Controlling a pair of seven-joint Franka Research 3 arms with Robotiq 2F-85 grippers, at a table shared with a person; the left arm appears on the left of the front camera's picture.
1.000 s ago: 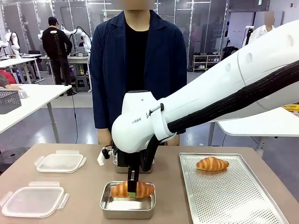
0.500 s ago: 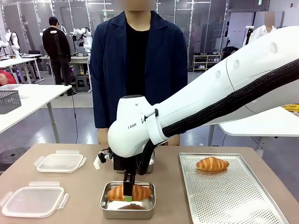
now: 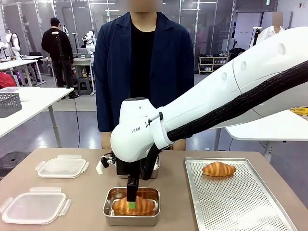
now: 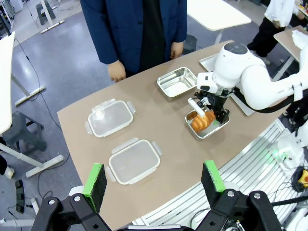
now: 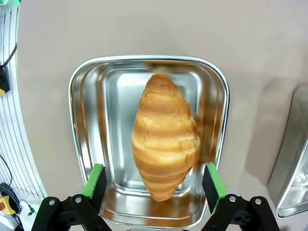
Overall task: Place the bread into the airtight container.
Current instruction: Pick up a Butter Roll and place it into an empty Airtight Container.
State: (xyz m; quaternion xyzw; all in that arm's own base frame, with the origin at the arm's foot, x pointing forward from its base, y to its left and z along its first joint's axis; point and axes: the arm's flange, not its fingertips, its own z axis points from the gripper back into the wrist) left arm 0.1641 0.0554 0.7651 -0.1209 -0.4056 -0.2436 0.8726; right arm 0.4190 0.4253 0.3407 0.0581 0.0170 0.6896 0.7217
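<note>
my right gripper [image 5: 153, 182]: I just let go, jaws wide apart, one each side of bread [image 5: 164, 137] | bread: dropped, lies flat in tin [image 5: 77, 115], mid near edge of table [image 3: 86, 197] | task: bread is in, I think done

The robot's right arm [image 3: 231, 91] sweeps in from the right and reaches across the middle, its bulky white wrist [image 3: 137, 132] bent so that the right gripper [image 3: 131, 202] points straight down, held low. Seen along its own fingers, that gripper's green pads [image 5: 95, 180] stand spread wide apart. The left gripper [image 4: 153, 182] hangs high up, well apart from the other arm and tilted downward, its jaws likewise wide open.
</note>
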